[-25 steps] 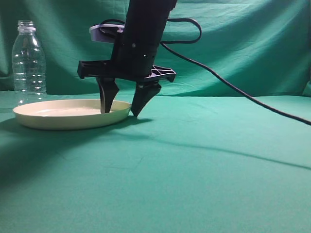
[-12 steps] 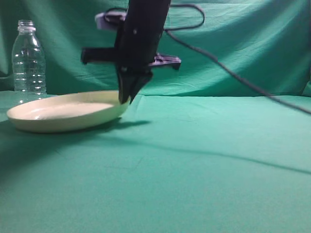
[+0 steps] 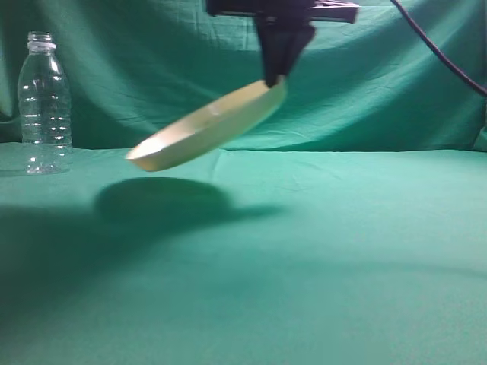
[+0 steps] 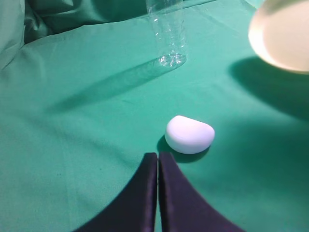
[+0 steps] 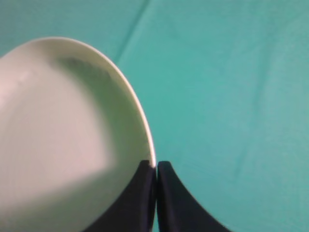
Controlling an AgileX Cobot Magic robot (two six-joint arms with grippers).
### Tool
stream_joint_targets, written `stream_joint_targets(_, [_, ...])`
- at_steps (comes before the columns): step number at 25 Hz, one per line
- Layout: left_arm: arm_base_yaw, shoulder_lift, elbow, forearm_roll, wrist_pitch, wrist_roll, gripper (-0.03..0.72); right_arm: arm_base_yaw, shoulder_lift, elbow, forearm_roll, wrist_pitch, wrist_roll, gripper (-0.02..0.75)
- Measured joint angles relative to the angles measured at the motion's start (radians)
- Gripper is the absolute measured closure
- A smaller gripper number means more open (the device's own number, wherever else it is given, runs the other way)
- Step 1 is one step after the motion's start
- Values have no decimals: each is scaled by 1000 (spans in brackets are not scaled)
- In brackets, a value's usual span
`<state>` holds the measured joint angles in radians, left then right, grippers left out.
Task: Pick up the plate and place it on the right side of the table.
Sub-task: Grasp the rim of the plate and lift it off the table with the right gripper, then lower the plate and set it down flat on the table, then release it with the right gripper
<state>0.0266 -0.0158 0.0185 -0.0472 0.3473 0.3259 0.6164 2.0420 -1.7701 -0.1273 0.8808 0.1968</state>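
While the right gripper (image 3: 275, 76) pinches its rim, the plate (image 3: 205, 125) hangs tilted in the air above the tabletop (image 3: 304, 251), its free edge sloping down to the left over a dark shadow; a clear bottle (image 3: 45, 103) stands upright at far left.

From the left wrist, the left gripper (image 4: 158, 162) has its fingers pressed together on nothing, just short of a white rounded lump (image 4: 189, 134), with the bottle (image 4: 166, 34) and plate (image 4: 281, 36) beyond.

From the right wrist, the right gripper (image 5: 156, 166) clamps the plate (image 5: 63, 140) at its rim.
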Motion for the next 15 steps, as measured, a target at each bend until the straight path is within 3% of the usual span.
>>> stream_joint_targets(7, [0,0,0,0,0,0,688,-148,-42,46,0,147,-38,738])
stream_joint_targets(13, [0,0,0,0,0,0,688,-259,-146,224,0,106,-43,738])
stream_joint_targets(15, [0,0,0,0,0,0,688,-340,-229,347,0,47,-47,738])
